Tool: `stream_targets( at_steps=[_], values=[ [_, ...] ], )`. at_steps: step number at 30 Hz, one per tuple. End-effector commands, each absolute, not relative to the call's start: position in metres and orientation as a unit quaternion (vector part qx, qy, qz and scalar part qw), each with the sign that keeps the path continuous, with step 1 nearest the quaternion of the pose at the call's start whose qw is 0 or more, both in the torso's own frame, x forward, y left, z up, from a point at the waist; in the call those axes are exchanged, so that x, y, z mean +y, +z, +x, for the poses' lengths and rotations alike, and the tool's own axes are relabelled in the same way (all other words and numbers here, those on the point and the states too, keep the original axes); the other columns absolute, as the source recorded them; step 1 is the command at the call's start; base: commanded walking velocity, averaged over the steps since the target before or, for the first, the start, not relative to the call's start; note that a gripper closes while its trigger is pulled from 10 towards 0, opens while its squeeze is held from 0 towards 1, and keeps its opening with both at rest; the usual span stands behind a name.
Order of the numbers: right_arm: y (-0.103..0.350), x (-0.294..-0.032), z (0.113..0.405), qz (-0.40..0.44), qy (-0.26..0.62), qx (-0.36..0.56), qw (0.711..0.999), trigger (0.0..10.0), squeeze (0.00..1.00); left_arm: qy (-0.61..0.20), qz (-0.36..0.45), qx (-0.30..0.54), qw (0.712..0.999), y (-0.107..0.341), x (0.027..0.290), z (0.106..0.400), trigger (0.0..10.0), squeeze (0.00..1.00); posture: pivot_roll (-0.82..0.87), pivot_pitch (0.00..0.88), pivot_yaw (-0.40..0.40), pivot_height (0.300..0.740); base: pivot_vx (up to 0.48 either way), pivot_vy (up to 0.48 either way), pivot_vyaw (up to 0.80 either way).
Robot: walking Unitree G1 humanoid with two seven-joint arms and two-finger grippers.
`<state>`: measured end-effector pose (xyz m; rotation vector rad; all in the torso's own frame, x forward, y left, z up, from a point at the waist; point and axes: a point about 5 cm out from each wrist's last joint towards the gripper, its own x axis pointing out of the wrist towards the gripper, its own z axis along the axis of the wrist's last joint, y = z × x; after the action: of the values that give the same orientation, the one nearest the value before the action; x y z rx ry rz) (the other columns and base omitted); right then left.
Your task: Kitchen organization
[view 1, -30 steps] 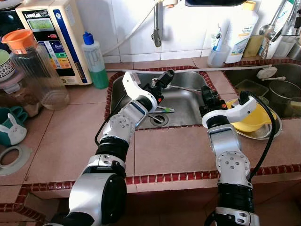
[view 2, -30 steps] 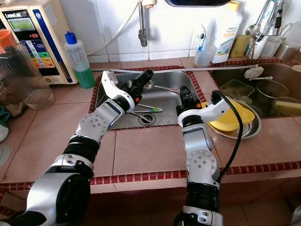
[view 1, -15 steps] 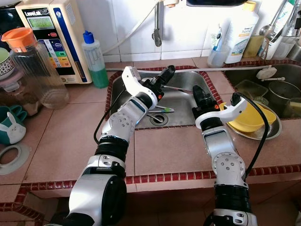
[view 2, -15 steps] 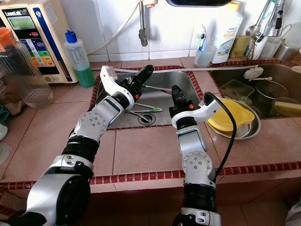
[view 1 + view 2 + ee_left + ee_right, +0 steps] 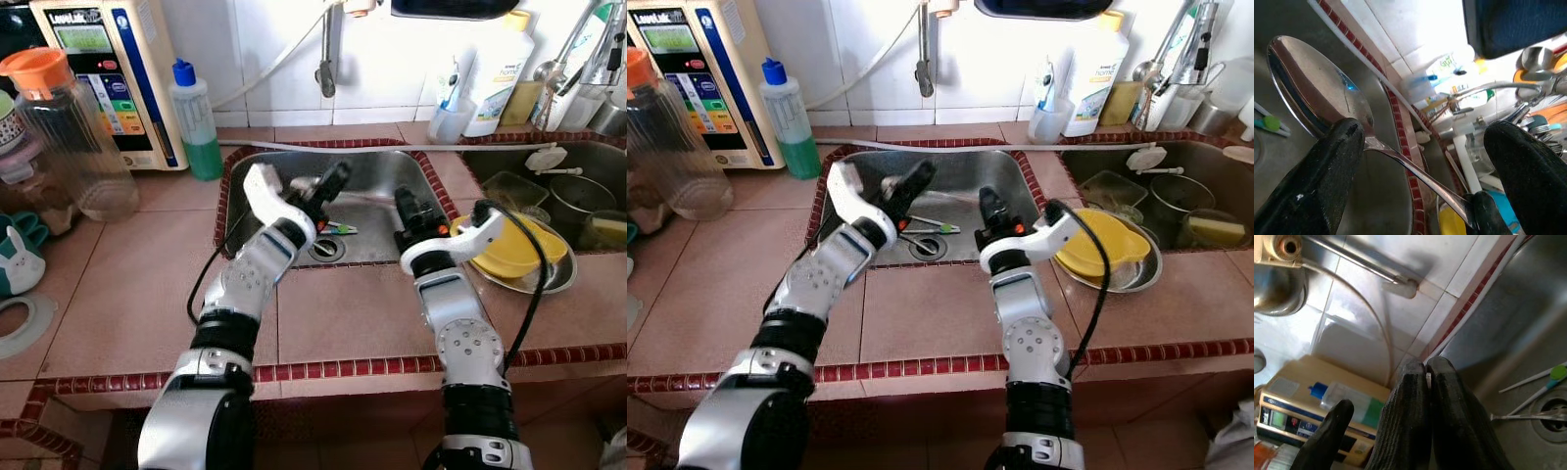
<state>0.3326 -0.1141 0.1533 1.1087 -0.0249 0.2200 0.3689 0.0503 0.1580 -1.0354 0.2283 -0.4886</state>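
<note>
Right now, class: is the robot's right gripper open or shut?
Shut. In the right wrist view the right gripper has its two black fingers pressed together, above the steel sink.

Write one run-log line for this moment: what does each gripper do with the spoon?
left gripper: fingers open around spoon | right gripper: fingers shut on spoon handle | place: over sink

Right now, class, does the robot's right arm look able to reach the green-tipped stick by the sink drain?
Probably yes: the right gripper hangs over the sink close to the green-tipped stick, and nothing lies between them, though its fingers are shut.
</note>
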Motion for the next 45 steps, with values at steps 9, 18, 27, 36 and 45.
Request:
stream_targets(
  at_steps=[9, 18, 27, 36, 45],
  values=[
    [0.164, -0.102, 0.32, 0.507, 0.137, -0.051, 0.849, 10.0, 0.0, -0.213, -0.506, 0.162, 0.82, 0.121, 0.033, 0.345, 10.0, 0.0, 0.07, 0.0, -0.011, 0.74, 0.0, 0.0, 0.0],
    [0.162, -0.114, 0.318, 0.48, 0.121, -0.057, 0.867, 10.0, 0.0, -0.195, -0.492, 0.167, 0.832, 0.107, 0.048, 0.337, 10.0, 0.0, 0.07, 0.0, -0.016, 0.74, 0.0, 0.0, 0.0],
    [0.166, -0.108, 0.32, 0.492, 0.131, -0.059, 0.859, 10.0, 0.0, -0.237, -0.508, 0.148, 0.814, 0.13, 0.023, 0.339, 0.0, 0.0, 0.07, 0.0, -0.01, 0.74, 0.0, 0.0, 0.0],
    [0.165, -0.111, 0.318, 0.489, 0.128, -0.058, 0.861, 10.0, 0.0, -0.255, -0.506, 0.146, 0.811, 0.136, 0.018, 0.34, 0.0, 0.0, 0.06, 0.0, -0.003, 0.74, 0.0, 0.0, 0.0],
    [0.162, -0.115, 0.318, 0.48, 0.12, -0.052, 0.867, 10.0, 0.0, -0.252, -0.503, 0.146, 0.814, 0.135, 0.022, 0.339, 0.0, 0.0, 0.06, 0.0, -0.002, 0.74, 0.0, 0.0, 0.0]
  ],
)
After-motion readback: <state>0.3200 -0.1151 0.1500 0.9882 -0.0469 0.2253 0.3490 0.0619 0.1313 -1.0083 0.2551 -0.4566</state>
